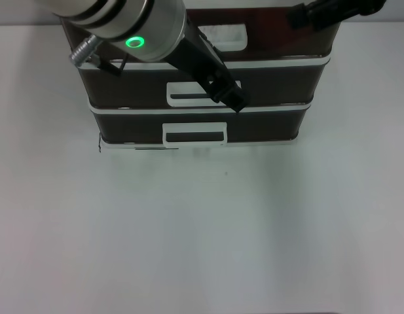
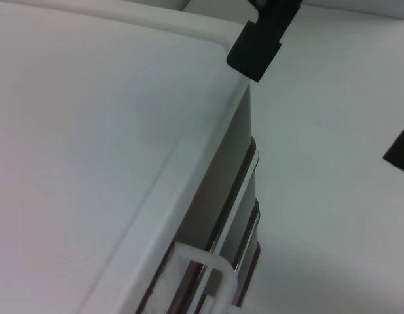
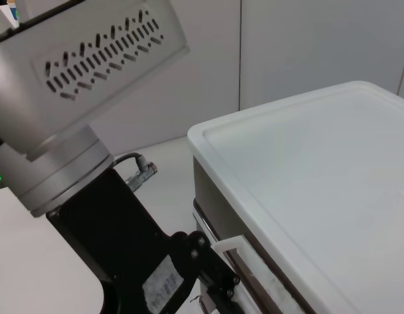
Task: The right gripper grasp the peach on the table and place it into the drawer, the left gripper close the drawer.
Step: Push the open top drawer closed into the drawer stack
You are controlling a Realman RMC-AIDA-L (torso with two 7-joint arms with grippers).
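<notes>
Starting nearest: showing bare desk point(image 1: 202, 229) in front, no peach anywhere on it in head view or either wrist view. Judging the grasp-and-place part as prob. done, w/ peach presumably inside the unit, but not seeing it through the dark fronts, so can't confirm.

Moving back to the bottom drawer point(image 1: 267, 124): sitting flush w/ the unit, small handle facing forward, nothing touching it.

Next up, the drawer point(image 1: 280, 82), i.e. the middle, deepest one: looking pushed in, front about level w/ the others, no open gap visible from above. Hanging in front of the unit, clear of the handles, left pincer point(image 1: 231, 98), arm slanting down from upper left w/ green ring point(image 1: 135, 42) lit. Left pincer is wide open, not touching the handle. Judging the closing step as at or v. near its end; poss. only backing the arm away remaining.

Further back, top drawer point(image 1: 287, 39): also looking shut. Showing plain and bare in both wrist views, the unit's white lid point(image 3: 306, 170).

Farthest: right pincer point(image 1: 303, 16) hanging above the unit's rear right corner, well apart from the handles, holding nothing visible; wide open. Reading it as done w/ its part, idling.
</notes>
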